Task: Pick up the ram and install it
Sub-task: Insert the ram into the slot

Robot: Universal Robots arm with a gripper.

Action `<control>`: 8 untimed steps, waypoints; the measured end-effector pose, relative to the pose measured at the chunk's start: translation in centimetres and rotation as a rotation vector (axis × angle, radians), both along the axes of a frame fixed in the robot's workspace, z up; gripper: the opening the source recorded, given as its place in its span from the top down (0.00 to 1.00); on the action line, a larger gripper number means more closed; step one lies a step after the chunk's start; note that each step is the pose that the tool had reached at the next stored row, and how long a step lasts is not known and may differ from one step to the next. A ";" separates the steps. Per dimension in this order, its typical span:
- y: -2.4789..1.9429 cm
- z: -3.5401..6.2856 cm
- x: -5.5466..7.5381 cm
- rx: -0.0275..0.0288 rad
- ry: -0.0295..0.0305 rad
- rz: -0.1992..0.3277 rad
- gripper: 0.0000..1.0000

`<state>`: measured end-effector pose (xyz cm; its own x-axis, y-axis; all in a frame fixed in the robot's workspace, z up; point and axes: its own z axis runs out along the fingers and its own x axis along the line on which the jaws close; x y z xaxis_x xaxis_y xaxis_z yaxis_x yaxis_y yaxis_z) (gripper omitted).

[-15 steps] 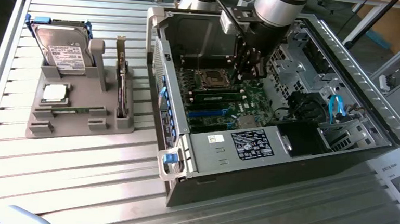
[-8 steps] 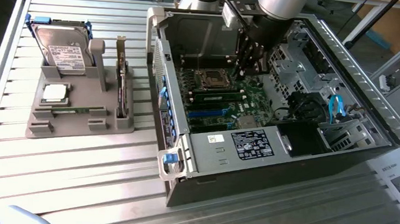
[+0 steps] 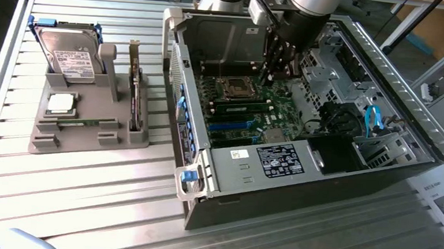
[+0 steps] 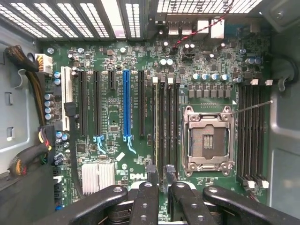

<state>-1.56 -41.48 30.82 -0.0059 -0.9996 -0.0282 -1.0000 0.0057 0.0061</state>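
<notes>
Though straight above the ram upright on the motherboard, end effector part-open and empty

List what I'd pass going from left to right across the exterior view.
hard drive standing in its holder → expansion card upright → computer case, its open side's wall → processor socket → gripper down inside the case → blue cable
</notes>
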 end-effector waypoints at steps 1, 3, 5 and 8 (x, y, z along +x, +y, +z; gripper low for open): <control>0.00 0.14 0.0 0.0000 0.0001 0.000 0.81; 0.00 0.42 0.0 0.0000 0.0000 0.000 0.81; 0.00 0.72 0.0 -0.0001 0.0001 0.000 0.81; 0.00 1.20 0.0 -0.0002 0.0001 0.000 0.81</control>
<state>-1.56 -41.48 32.03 -0.0059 -0.9996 -0.0280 -1.0000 0.0057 0.0062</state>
